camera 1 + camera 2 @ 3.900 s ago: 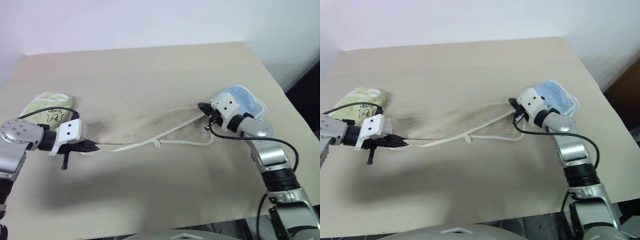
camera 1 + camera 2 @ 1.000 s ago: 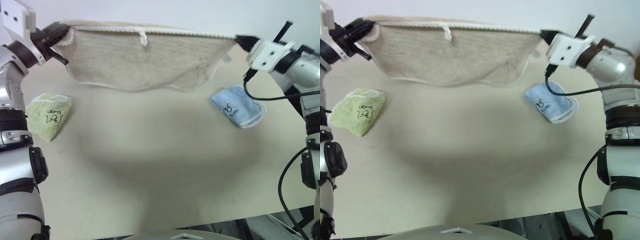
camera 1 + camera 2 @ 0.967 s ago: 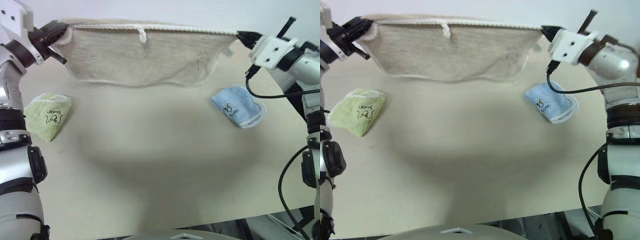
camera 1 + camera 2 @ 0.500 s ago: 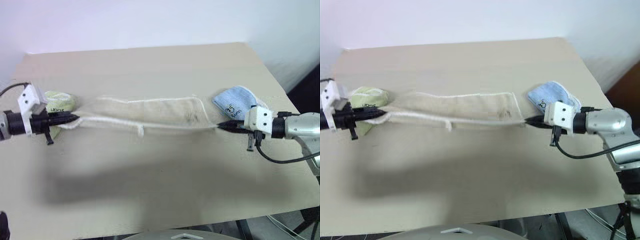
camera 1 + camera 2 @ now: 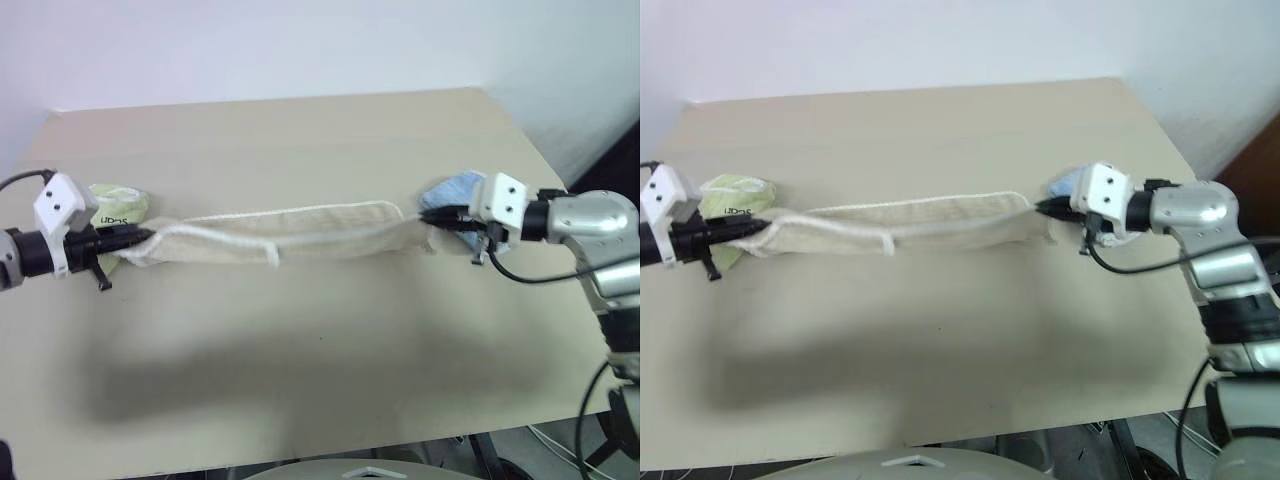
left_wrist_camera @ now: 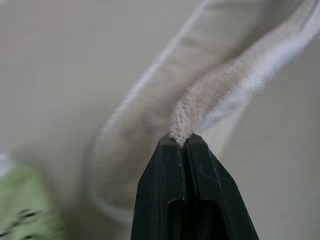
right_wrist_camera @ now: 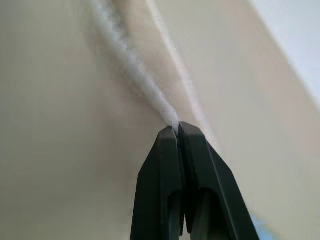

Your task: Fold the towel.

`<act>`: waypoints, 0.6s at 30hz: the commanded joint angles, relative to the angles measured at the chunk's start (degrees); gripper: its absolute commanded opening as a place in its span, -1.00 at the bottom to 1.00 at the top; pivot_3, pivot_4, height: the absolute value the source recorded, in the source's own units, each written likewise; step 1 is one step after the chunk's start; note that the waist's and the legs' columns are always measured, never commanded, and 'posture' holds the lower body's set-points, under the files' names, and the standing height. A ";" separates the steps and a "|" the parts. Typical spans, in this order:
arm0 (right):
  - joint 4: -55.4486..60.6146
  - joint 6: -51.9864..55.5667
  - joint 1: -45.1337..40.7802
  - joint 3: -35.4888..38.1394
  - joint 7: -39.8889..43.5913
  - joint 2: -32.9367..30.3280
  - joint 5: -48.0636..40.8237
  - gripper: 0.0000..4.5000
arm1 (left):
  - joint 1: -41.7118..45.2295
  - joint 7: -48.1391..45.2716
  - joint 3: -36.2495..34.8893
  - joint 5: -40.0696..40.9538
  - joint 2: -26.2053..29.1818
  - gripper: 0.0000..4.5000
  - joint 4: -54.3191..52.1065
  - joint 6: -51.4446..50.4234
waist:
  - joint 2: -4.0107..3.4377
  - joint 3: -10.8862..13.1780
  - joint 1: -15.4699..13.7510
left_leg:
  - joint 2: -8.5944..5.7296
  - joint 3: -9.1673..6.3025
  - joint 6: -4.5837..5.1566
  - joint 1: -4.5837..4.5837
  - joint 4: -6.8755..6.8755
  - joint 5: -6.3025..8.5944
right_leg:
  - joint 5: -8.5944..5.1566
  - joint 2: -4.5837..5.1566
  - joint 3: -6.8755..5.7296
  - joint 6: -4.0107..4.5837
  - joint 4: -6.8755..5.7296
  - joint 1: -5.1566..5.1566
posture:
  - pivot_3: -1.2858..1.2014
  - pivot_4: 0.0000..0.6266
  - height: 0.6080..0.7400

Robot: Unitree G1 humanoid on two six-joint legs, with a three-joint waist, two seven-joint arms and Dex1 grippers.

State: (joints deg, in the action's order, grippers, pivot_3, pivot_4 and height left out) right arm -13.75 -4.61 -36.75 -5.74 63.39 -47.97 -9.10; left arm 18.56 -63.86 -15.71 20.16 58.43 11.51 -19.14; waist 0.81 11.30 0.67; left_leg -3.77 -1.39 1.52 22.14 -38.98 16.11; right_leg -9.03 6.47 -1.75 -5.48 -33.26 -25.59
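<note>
The beige towel (image 5: 300,228) with its white corded edge is held stretched in a long narrow band over the middle of the table. My left gripper (image 5: 148,236) is shut on the towel's left end, just in front of the green cloth. My right gripper (image 5: 424,213) is shut on the right end, beside the blue cloth. In the left wrist view the black fingers (image 6: 165,170) pinch a beige corner (image 6: 182,131). The right wrist view shows the fingers (image 7: 167,150) closed on the white cord (image 7: 167,116). A small white loop (image 5: 274,256) hangs from the front edge.
A folded light green cloth with printed letters (image 5: 122,205) sits at the left, behind my left gripper. A light blue cloth (image 5: 455,190) lies at the right, partly hidden by my right gripper. The tan table (image 5: 320,350) extends toward me; its right edge (image 5: 545,150) drops off.
Both arms have come down from holding the towel spread high in the air. The towel's edge is now held up above the table between my grippers, and over the last half second my right gripper drew inward and back.
</note>
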 commanded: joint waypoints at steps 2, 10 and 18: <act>-14.26 -8.46 -8.87 -2.45 -5.64 4.26 8.46 -0.99 | 6.34 4.25 5.34 -6.83 -2.05 -1.00 7.46 6.00 | 0.00 0.00 0.05 | -0.08 0.01 0.00 0.04 0.00 0.00 | 0.01 0.04 0.03 -0.01 -0.03 -0.06 | 0.03 -0.52 0.87; -33.22 -20.62 -17.44 -6.30 -14.10 9.05 18.14 -0.99 | 11.24 6.45 11.60 -13.42 -5.10 -1.00 16.46 12.84 | 0.01 -0.01 0.26 | -0.29 0.02 0.01 0.39 0.07 -0.01 | 0.02 0.22 0.11 -0.02 -0.29 -0.60 | 0.03 -0.52 0.87; -40.21 -27.14 -20.03 -6.51 -19.83 10.67 21.76 -0.57 | 11.74 5.56 12.03 -14.20 -5.63 -0.55 19.81 13.60 | 0.02 -0.01 0.39 | -0.29 0.02 -0.02 0.35 0.03 -0.04 | 0.02 0.22 0.15 -0.02 -0.65 -0.68 | 0.03 -0.52 0.87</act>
State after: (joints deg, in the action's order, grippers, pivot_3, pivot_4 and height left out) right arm -53.96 -29.86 -54.88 -13.23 45.09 -37.11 12.42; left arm 29.85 -58.43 -2.90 6.20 51.79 31.38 -6.19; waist 0.83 11.29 1.06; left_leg -4.07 -1.37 1.49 22.49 -38.96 16.06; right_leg -9.02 6.69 -1.60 -5.50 -33.97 -26.26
